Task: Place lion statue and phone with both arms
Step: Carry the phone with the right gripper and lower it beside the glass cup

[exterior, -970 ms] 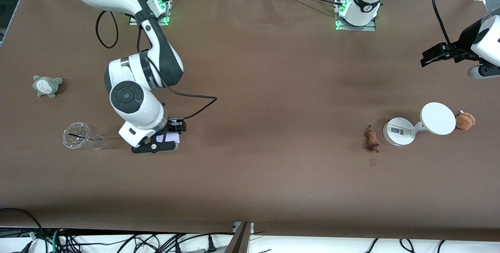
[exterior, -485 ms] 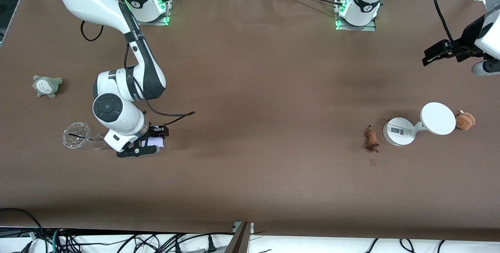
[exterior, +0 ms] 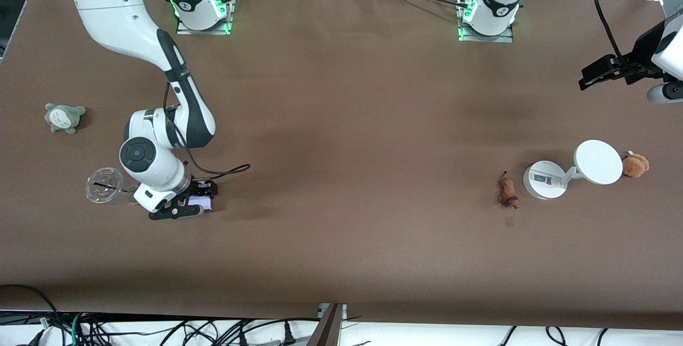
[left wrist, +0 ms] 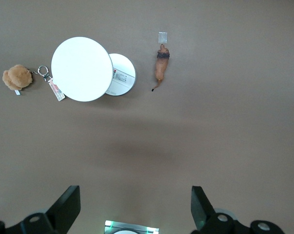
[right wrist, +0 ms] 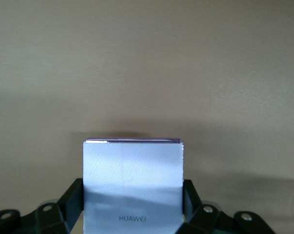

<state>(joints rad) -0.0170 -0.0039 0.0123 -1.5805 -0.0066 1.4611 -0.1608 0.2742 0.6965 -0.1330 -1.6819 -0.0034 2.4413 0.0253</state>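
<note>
Phone (right wrist: 132, 183) clamped in right gripper (right wrist: 132, 204)

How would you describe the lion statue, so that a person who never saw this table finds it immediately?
Go toward the left arm's end of the table and find the white round-based stand. The lion statue lies just beside its base: small, elongated, orange-brown with a dark middle band, unlike the rounder fluffy brown plush beside the stand's disc.

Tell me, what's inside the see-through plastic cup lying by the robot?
The clear plastic cup shows only a thin dark straw across its mouth. The right gripper hides its base, holding the lavender phone.
</note>
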